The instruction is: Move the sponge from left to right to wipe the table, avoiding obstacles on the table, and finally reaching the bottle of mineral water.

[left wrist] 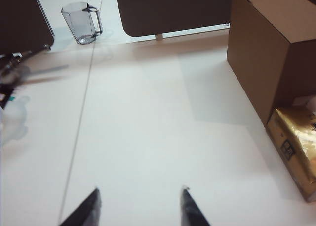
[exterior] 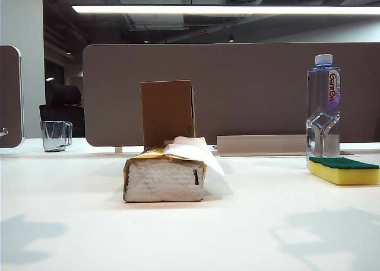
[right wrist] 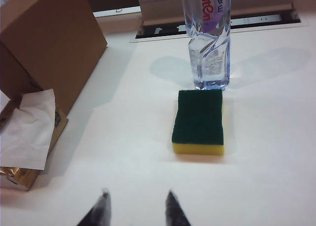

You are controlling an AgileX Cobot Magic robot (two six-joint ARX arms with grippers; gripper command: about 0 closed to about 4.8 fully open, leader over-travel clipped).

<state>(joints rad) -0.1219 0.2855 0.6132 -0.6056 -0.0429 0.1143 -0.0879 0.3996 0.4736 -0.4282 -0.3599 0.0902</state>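
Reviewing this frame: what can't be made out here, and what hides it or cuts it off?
- Bottle of mineral water: cap cut off by the right wrist view's edge.
- Tissue pack: cut by the left wrist view's edge.
- Both grippers: absent from the exterior view; left gripper and right gripper show only finger tips, apart, holding nothing.
- Sponge: far end cut by the exterior view's edge.

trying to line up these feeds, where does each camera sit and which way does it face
Exterior view: low at table level, facing the tissue pack, cardboard box and bottle; no arm shows.
Left wrist view: above the table's left part, looking toward the glass mug; left end effector fingertips apart over bare surface.
Right wrist view: looking down at the sponge before the bottle; right end effector empty.
All three share the box and tissue pack.
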